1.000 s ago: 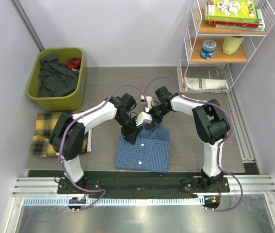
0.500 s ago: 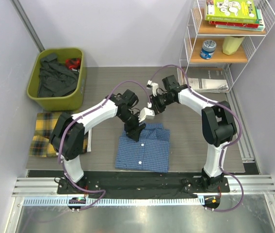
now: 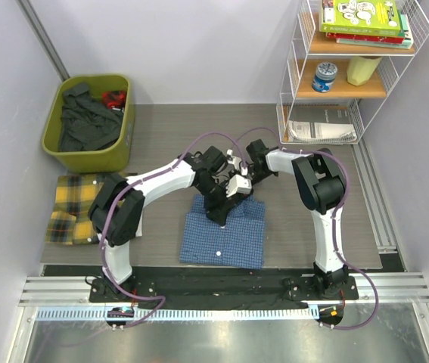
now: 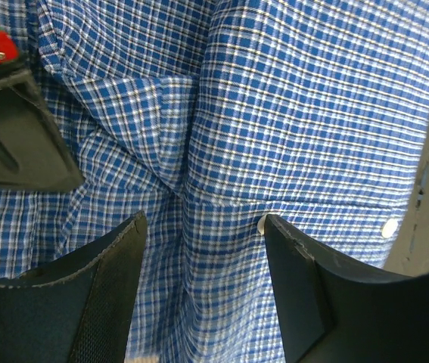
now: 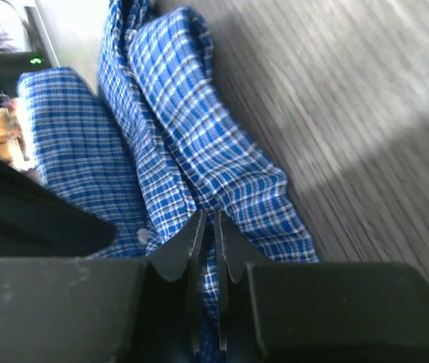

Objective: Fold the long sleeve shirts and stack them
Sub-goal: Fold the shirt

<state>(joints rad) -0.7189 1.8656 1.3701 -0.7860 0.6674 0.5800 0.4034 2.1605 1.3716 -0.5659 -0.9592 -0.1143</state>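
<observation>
— How do the arms stand?

— In the top view both reach into the middle of the frame and meet over the far edge of the blue shirt (image 3: 222, 238). The left arm rises from its base at the lower left, bends at the elbow and swings across to the centre, with the left gripper (image 3: 223, 206) pointing down at the collar end. The right arm climbs the right side, folds sharply and comes back leftward. That puts the right gripper (image 3: 238, 184) just beside the left one.

— And the claws?

— In the left wrist view the left gripper (image 4: 203, 227) stands wide. Its two dark, blunt fingers (image 4: 85, 302) sit at the bottom of the frame, and only cloth shows in the gap between them, so nothing is held. In the right wrist view the right gripper (image 5: 208, 223) is drawn almost together. A thin slit is left between its black wedge-shaped tips, low over a rolled fold of the blue shirt (image 5: 199, 151). Whether any cloth is nipped there I cannot tell.

— The shirt itself?

— It is folded to a neat rectangle at the lower centre of the grey wood-grain table (image 3: 169, 136). The cloth is a fine blue-and-white check (image 4: 312, 113), softly creased near the collar, with small white buttons (image 4: 262, 223) along the front.

— The other one?

— The yellow plaid shirt (image 3: 74, 208) lies folded flat at the left edge of the frame, well apart. It sits below a green bin (image 3: 127, 113) that holds dark clothes (image 3: 85, 125).
</observation>
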